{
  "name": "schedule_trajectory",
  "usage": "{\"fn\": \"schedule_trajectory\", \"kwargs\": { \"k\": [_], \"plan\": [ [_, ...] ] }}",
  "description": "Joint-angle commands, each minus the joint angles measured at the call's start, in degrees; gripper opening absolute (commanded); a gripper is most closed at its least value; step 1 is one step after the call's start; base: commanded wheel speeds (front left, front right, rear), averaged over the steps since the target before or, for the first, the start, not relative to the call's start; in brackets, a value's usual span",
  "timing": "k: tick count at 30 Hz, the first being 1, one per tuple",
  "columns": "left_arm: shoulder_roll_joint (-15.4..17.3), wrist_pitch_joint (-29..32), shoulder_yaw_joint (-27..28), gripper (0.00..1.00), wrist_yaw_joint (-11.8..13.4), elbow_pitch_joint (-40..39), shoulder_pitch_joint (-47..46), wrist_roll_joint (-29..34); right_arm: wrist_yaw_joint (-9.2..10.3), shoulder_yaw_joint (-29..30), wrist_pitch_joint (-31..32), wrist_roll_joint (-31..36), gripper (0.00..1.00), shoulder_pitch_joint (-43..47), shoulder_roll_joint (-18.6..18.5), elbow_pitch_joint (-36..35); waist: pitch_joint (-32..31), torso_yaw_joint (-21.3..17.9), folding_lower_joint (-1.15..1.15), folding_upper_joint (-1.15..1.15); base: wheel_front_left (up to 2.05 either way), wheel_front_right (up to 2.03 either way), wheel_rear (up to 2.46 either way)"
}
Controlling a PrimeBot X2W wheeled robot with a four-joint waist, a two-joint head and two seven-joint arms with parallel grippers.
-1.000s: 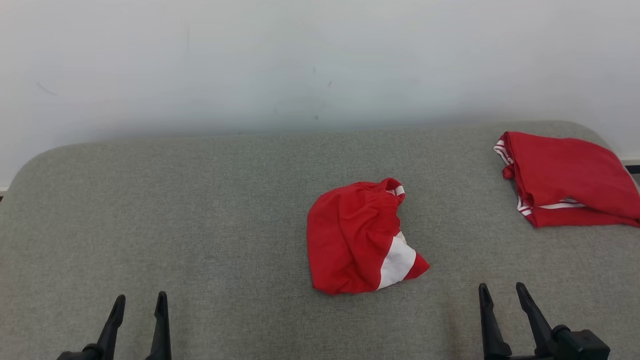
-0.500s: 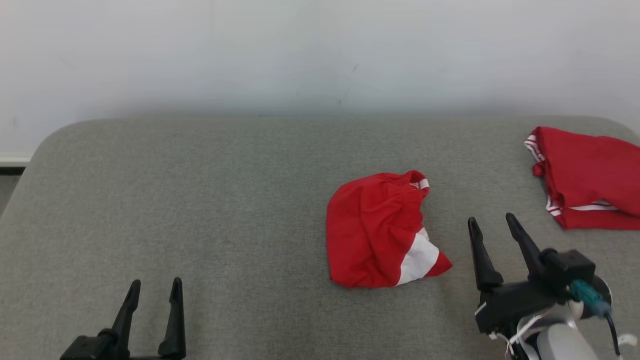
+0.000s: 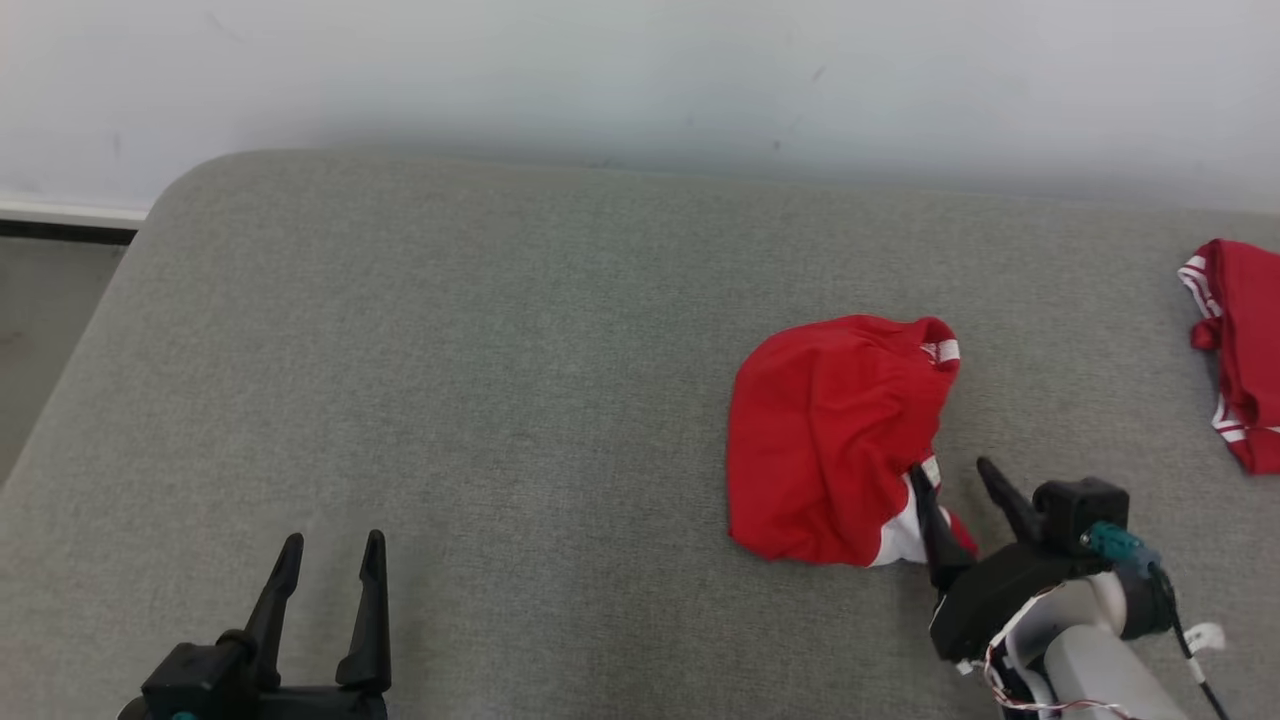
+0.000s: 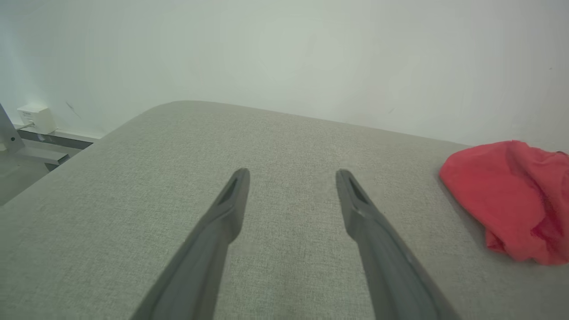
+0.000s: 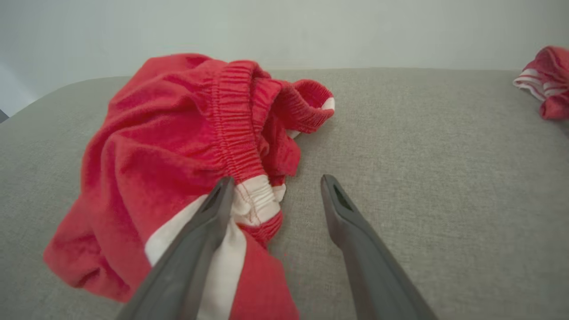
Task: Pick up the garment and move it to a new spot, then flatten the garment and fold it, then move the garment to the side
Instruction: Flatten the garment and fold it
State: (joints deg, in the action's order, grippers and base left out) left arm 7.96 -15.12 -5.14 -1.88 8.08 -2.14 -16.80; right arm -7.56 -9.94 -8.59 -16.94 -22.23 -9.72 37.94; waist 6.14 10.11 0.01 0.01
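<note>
Garment [image 3: 830,440] lies crumpled at eleven o'clock from the right tool [image 3: 948,467], which is spread astride its white-banded near edge; the left tool [image 3: 333,538], also spread, sits well apart.

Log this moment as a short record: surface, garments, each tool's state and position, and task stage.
surface: grey cushioned surface against a pale wall
target: crumpled red garment with a white panel, lying right of centre
other item: second red garment, white-striped, at the far right edge
right tool: open, one finger over the white panel, the other over bare surface; contact unclear
left tool: open, over bare surface, apart from both garments
stage: garment not yet gripped or lifted
</note>
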Motion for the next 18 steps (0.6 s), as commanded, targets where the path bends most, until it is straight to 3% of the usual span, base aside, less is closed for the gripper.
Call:
{"fn": "schedule_trajectory", "kwargs": {
  "k": [1, 5, 8, 9, 10, 18],
  "plan": [
    [-0.1, 0.0, 0.3, 1.00, -0.3, 0.4, -1.0, 0.3, 0.17, -0.5, -0.6, -1.9, 1.00, 0.3, 0.8, 1.6, 0.9, 1.1, -0.01, -0.01, 0.00, 0.00, 0.00],
    [-0.4, 0.0, 0.8, 1.00, -0.6, 0.9, -1.4, 0.8, 0.17, -2.5, -1.2, -5.3, 1.00, 0.7, 1.9, 5.3, 0.9, 1.3, -0.01, -0.01, 0.00, 0.00, 0.00],
    [-0.6, 0.0, 0.9, 1.00, -1.0, 1.2, -1.9, 1.0, 0.17, -4.2, -1.4, -7.7, 0.43, 0.0, 2.1, 7.5, 1.0, 1.3, -0.01, -0.01, 0.00, 0.00, 0.00],
    [-0.7, 0.0, 0.9, 1.00, -1.1, 1.3, -2.1, 1.1, 0.17, -4.7, -1.7, -8.2, 0.38, -0.4, 2.0, 8.2, 1.0, 1.3, -0.01, -0.01, 0.00, 0.00, 0.00],
    [-0.8, 0.0, 0.9, 1.00, -1.0, 1.4, -2.3, 1.3, 0.17, -5.2, -2.0, -8.6, 0.03, -0.9, 1.9, 8.8, 1.0, 1.3, -0.01, -0.01, 0.00, 0.00, 0.00],
    [-0.9, 0.0, 1.5, 1.00, -1.5, 2.0, -1.9, 1.9, 0.17, -6.3, -5.1, -11.2, 0.00, -3.4, 0.6, 12.2, 0.3, 0.8, -0.01, -0.01, 0.00, 0.00, 0.00]
  ]
}}
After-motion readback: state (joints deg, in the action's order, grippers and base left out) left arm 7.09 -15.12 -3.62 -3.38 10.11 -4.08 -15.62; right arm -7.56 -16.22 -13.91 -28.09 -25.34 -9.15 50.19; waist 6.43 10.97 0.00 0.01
